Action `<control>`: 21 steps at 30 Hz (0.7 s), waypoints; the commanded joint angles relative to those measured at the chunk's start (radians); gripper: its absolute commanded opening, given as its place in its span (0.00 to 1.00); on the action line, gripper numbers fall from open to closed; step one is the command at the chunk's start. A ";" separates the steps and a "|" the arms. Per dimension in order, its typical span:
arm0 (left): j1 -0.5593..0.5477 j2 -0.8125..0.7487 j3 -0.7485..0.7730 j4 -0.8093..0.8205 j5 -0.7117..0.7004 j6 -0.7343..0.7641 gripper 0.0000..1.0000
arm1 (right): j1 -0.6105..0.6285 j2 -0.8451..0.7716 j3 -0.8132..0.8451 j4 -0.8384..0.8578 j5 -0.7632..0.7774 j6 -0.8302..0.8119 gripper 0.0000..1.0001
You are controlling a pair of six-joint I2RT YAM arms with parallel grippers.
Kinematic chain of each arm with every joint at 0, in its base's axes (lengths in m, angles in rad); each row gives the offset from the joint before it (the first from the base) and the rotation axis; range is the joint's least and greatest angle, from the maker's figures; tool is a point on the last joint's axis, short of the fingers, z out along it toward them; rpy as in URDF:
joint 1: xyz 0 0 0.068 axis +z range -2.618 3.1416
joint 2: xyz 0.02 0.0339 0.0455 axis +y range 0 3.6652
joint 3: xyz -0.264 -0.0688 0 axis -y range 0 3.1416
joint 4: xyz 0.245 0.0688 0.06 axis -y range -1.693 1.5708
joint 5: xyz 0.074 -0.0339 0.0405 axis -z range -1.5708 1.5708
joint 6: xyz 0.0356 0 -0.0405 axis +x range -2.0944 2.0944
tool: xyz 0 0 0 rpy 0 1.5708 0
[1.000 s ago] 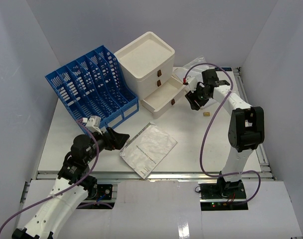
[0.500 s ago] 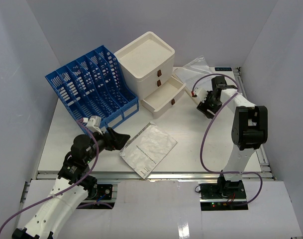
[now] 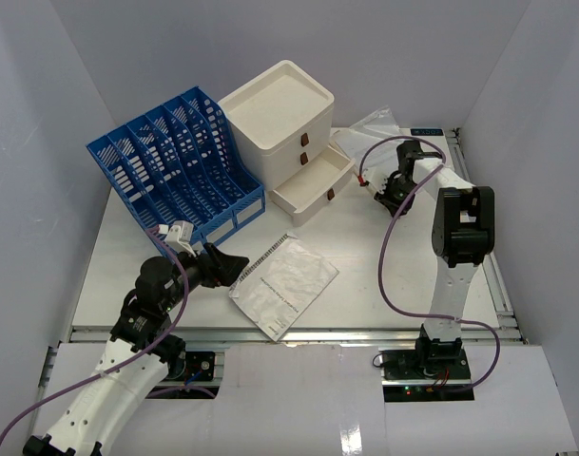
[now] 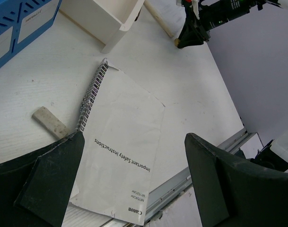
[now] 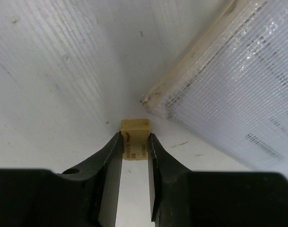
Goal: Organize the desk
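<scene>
eraser (image 5: 134, 144) on worktop (image 5: 49, 71) is grasped by right gripper (image 5: 134, 138), probably for the open drawer (image 3: 313, 185) nearby; left gripper (image 4: 134, 139) hangs released.

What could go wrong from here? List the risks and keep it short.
1. The right gripper pinches only the near end of the small eraser, so it may pivot or slip out on lifting.
2. The mesh pouch has its edge almost touching the eraser; a lift or slide could snag it.
3. The left gripper hovers open over the flat booklet; its thin cover may be hard to pinch off the desk.
</scene>
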 commanded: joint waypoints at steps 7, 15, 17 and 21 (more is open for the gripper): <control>0.004 0.061 -0.018 0.047 0.056 -0.017 0.98 | 0.107 -0.132 -0.025 -0.138 -0.336 0.079 0.16; 0.004 0.221 -0.024 0.070 0.128 -0.040 0.98 | 0.382 -0.176 0.003 0.286 -0.225 0.490 0.12; 0.004 0.222 -0.023 0.060 0.127 -0.043 0.98 | 0.409 -0.161 0.048 0.365 -0.170 0.570 0.12; 0.003 0.211 -0.025 0.049 0.107 -0.050 0.98 | 0.432 -0.084 0.182 0.416 -0.093 0.656 0.18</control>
